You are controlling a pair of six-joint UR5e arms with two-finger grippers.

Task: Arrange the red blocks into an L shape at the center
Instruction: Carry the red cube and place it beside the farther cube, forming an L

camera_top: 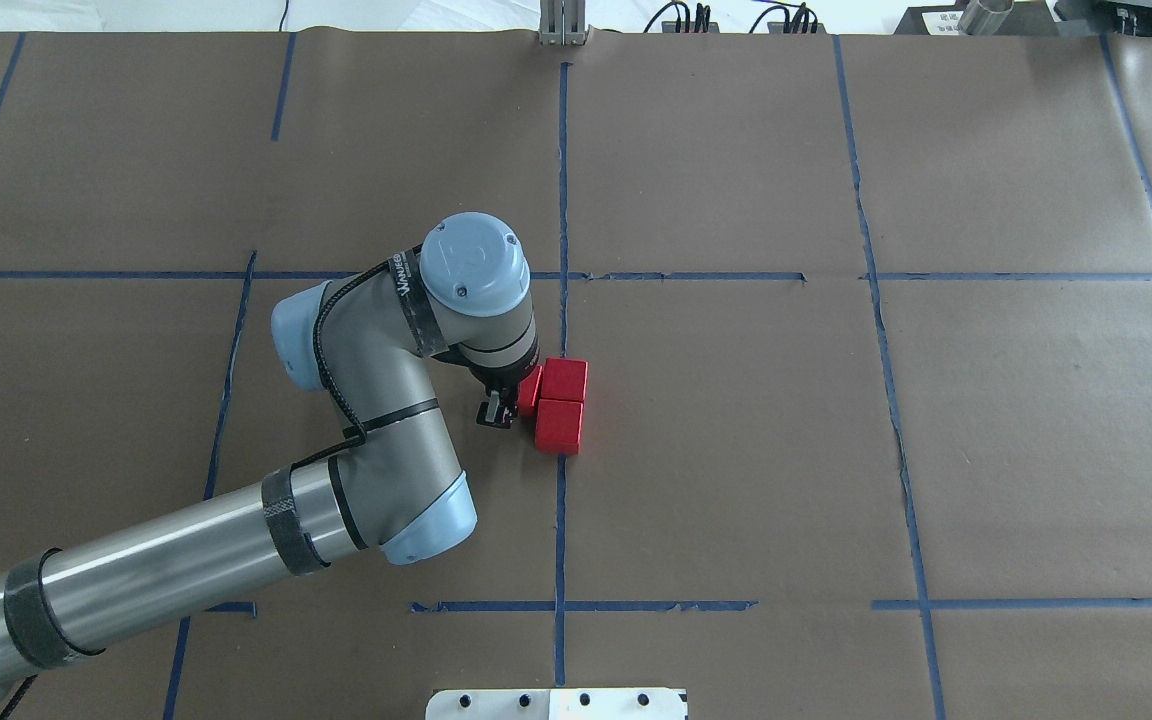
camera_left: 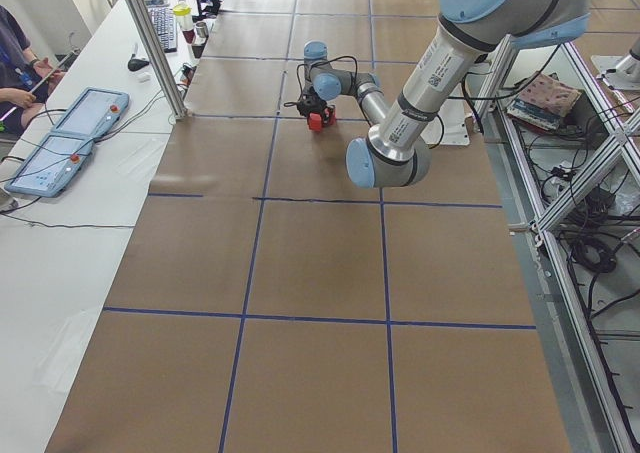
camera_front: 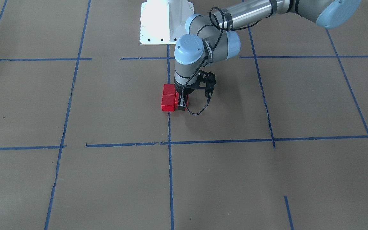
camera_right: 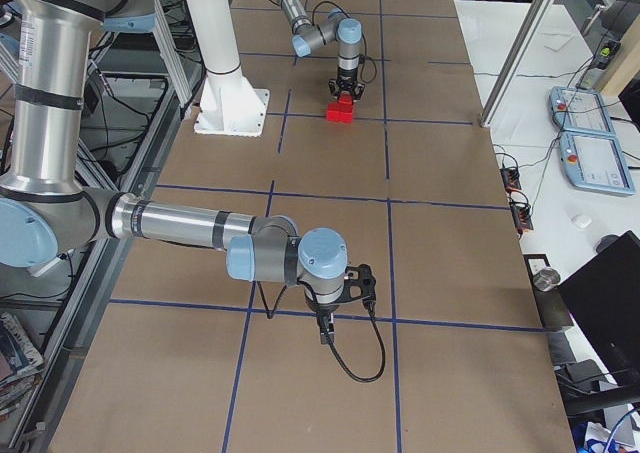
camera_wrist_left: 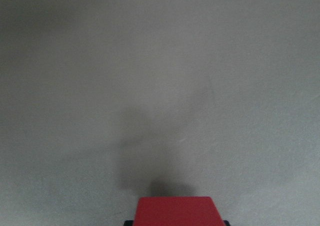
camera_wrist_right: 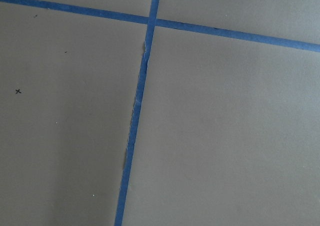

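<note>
Two red blocks (camera_top: 566,380) (camera_top: 558,425) lie side by side and touching at the table's center, on the blue tape line. They also show in the front view (camera_front: 169,89) (camera_front: 168,103). My left gripper (camera_front: 181,104) points straight down and is shut on the third red block (camera_front: 187,101), low at the table, right beside the other two. The left wrist view shows that block (camera_wrist_left: 175,211) between the fingertips at the bottom edge. My right gripper (camera_right: 325,328) shows only in the right side view, far from the blocks. I cannot tell whether it is open.
The table is covered in brown paper with a grid of blue tape lines (camera_top: 561,520). The robot's white base (camera_front: 158,22) stands at the table's edge behind the blocks. The right wrist view shows only bare paper and a tape crossing (camera_wrist_right: 151,21).
</note>
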